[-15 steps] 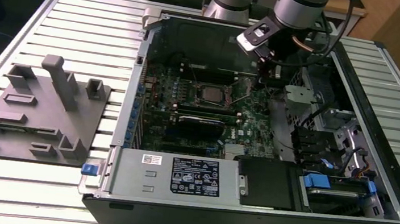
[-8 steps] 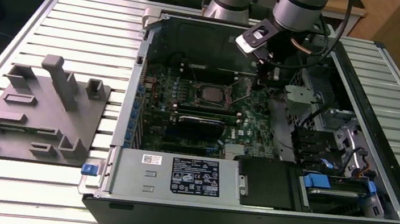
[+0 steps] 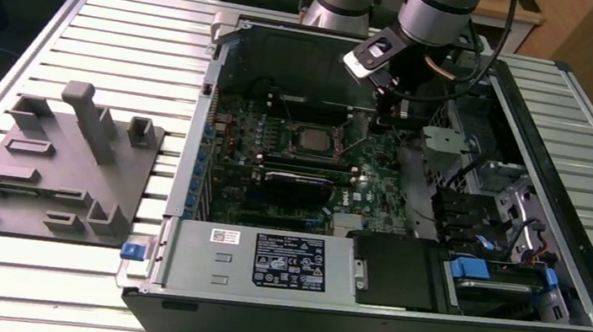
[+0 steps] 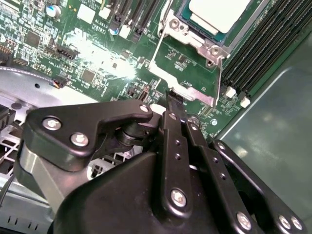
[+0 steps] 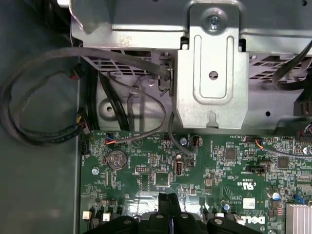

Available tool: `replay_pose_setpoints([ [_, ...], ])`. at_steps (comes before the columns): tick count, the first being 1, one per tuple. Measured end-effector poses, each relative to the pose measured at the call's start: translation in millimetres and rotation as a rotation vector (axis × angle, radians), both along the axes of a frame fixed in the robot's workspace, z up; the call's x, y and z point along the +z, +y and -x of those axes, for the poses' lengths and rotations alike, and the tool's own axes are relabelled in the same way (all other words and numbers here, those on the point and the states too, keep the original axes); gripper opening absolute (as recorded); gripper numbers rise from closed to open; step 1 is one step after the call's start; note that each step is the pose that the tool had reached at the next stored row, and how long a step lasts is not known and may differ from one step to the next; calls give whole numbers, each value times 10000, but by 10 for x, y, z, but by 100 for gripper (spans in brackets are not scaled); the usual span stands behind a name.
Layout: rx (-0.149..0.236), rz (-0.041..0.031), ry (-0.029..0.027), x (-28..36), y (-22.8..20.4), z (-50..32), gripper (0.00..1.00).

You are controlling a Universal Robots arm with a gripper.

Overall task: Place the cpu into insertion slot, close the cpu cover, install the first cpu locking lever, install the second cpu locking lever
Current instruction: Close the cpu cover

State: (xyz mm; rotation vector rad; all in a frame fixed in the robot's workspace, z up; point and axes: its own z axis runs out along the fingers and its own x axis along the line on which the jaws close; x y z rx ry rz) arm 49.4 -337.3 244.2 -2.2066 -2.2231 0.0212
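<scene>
The cpu [image 3: 315,141] lies flat in the insertion slot [image 3: 313,153] on the green board inside the open computer case; its silver top [image 4: 219,12] shows within the socket's metal rim [image 4: 200,41]. The cpu cover [image 4: 183,87] is swung open, away from the socket, with green board visible through its window. My gripper [image 3: 379,118] reaches down just to the exterior view's right of the socket. Its fingers [image 4: 174,97] are shut together, tips at the cover's outer edge. In the first wrist view the gripper [image 5: 168,197] shows both tips pressed side by side over the board.
A grey fixture block [image 3: 59,162] sits on the slatted table at the exterior view's left. The case holds a power supply box [image 3: 251,258], drive cage [image 3: 496,199], black card [image 3: 297,180], memory slots [image 4: 263,44], loose cables [image 5: 48,122] and a metal bracket [image 5: 212,73].
</scene>
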Motion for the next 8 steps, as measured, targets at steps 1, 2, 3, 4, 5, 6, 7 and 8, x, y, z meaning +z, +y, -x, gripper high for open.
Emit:
replay_pose_setpoints([
  [1, 1, -7, 0, 0, 1, 0, 11],
  [2, 0, -14, 0, 0, 0, 0, 11],
  [3, 0, -14, 0, 0, 0, 0, 11],
  [4, 2, -14, 0, 0, 0, 1, 11],
  [5, 1, -14, 0, 0, 0, 3, 11],
  [6, 0, -14, 0, 0, 0, 8, 11],
  [7, 0, -13, 0, 0, 0, 12, 11],
  [8, 0, -13, 0, 0, 0, 17, 11],
])
